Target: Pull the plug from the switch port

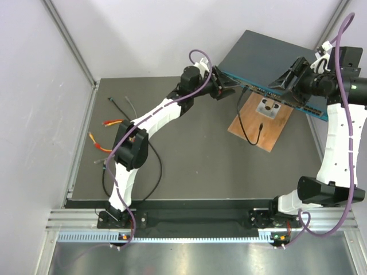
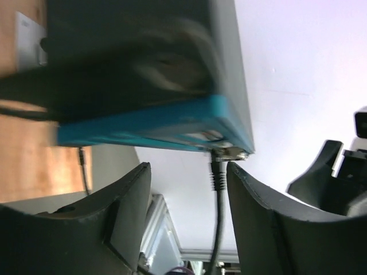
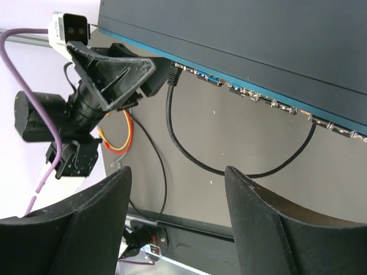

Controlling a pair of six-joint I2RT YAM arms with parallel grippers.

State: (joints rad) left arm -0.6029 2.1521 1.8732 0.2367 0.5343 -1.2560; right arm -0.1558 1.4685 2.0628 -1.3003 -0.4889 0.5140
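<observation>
Approaching the black booted plug (image 2: 216, 172) with the open left tool (image 2: 188, 172) for a pinch, holding the open right tool (image 3: 176, 175) by the flat grey-blue metal switch (image 1: 258, 51) at the far-right corner of the desk (image 1: 189, 160), probably for bracing.

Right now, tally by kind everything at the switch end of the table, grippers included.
Network switch: 1
Wooden board: 1
Metal plate on the board: 1
Black cable plugged into the switch: 1
Grippers: 2 (left gripper, right gripper)
Total: 6
</observation>
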